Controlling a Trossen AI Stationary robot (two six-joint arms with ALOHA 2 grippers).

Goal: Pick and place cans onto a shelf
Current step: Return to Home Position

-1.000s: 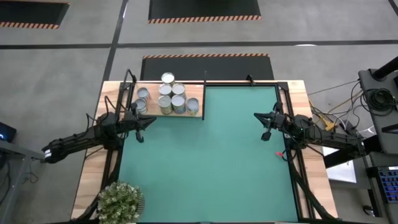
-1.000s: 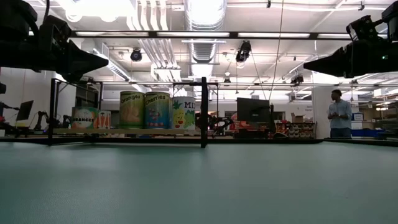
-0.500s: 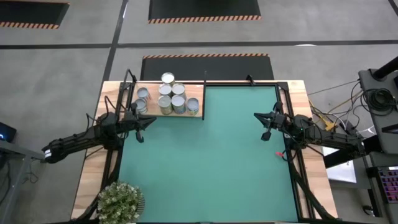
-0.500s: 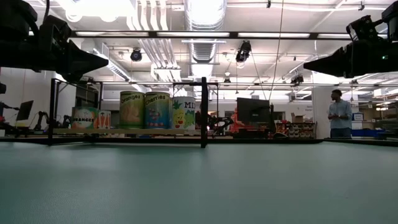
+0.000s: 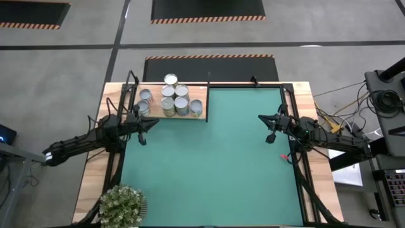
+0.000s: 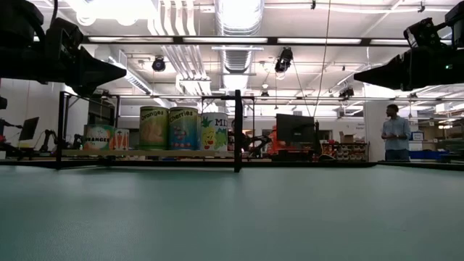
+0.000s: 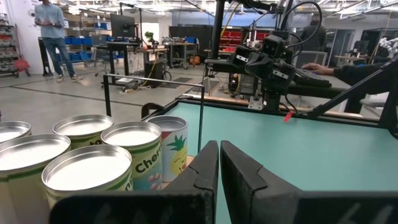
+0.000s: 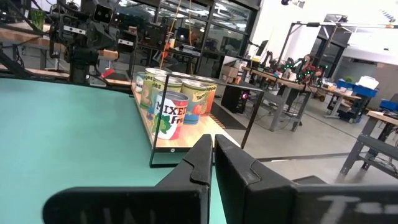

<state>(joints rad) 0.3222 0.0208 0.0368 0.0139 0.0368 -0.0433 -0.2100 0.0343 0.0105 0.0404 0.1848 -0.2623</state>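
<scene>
High view: a bushy plant (image 5: 121, 204) sits on the table's (image 5: 88, 183) near left corner. Over the smooth green mat (image 5: 209, 164), the left pincer (image 5: 154, 121) and right pincer (image 5: 261, 118) hover at opposite edges, fingers together, empty. Farther back, round silver-topped cans (image 5: 174, 98) crowd the pale wooden shelf (image 5: 196, 92), which is ringed by a thin black frame (image 6: 237, 130).

The right gripper (image 8: 212, 148) points across the green worktop (image 8: 56, 130), its two dark fingers pressed together with nothing between them. At about eleven o'clock from it, the cans (image 8: 175, 99) stand upright in a tight cluster on the shelf (image 8: 198, 132), inside a thin black frame (image 8: 152, 140). The nearest can (image 8: 169, 116) reads "MIXED". Farther off, toward ten o'clock, sits the left arm (image 8: 81, 43).
</scene>
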